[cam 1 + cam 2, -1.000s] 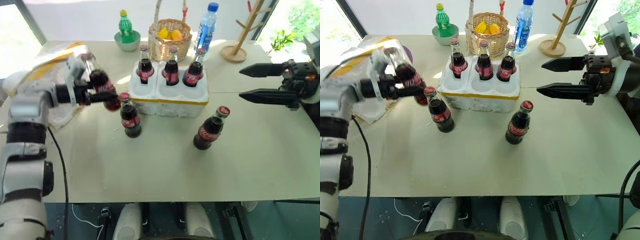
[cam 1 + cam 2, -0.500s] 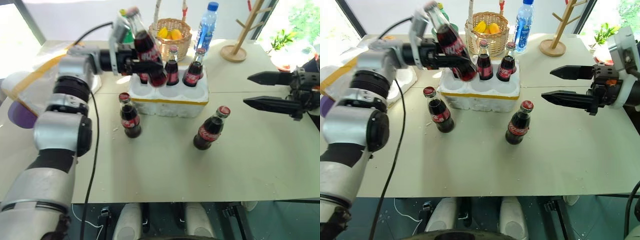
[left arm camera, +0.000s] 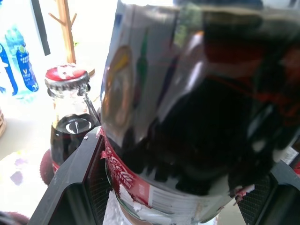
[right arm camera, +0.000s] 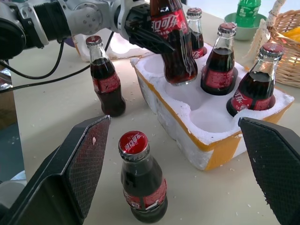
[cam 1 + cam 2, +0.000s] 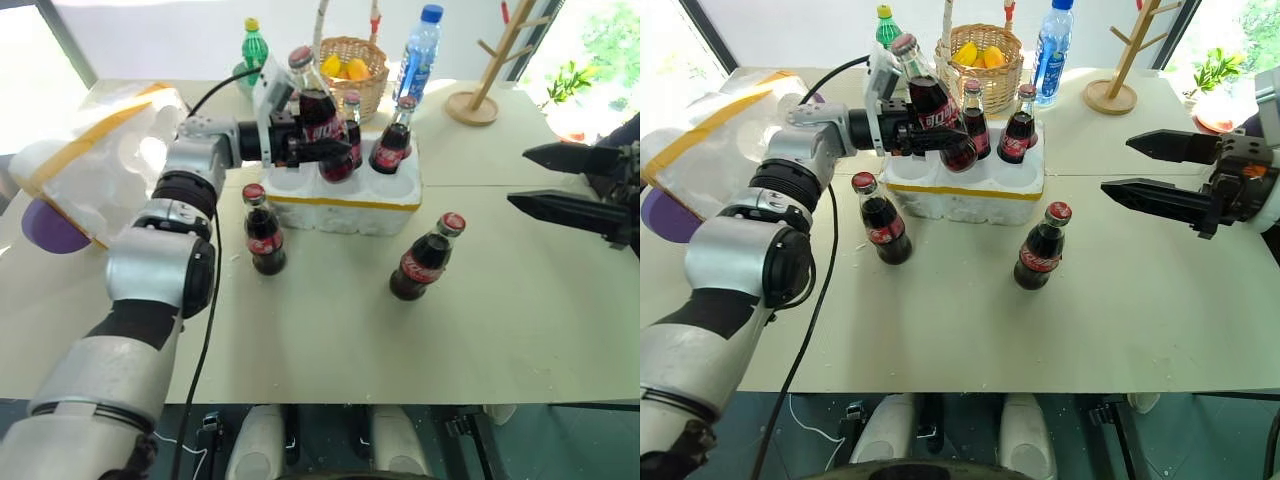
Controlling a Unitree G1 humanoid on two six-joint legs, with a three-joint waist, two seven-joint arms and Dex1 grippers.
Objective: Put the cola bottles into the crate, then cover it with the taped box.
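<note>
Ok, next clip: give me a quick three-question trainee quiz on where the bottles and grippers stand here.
1. How many cola bottles stand on the table outside the crate?
2. True or false: the right gripper holds a bottle.
3. The left gripper holds its cola bottle: A) over the basket, B) over the crate's front-middle well, C) flat on the table.

Key: 1. Two, one near the crate's front-left corner and one in front of its right end. 2. False; its jaws stand open and empty, off to the right. 3. B; the bottle leans, its base over that well.
</note>
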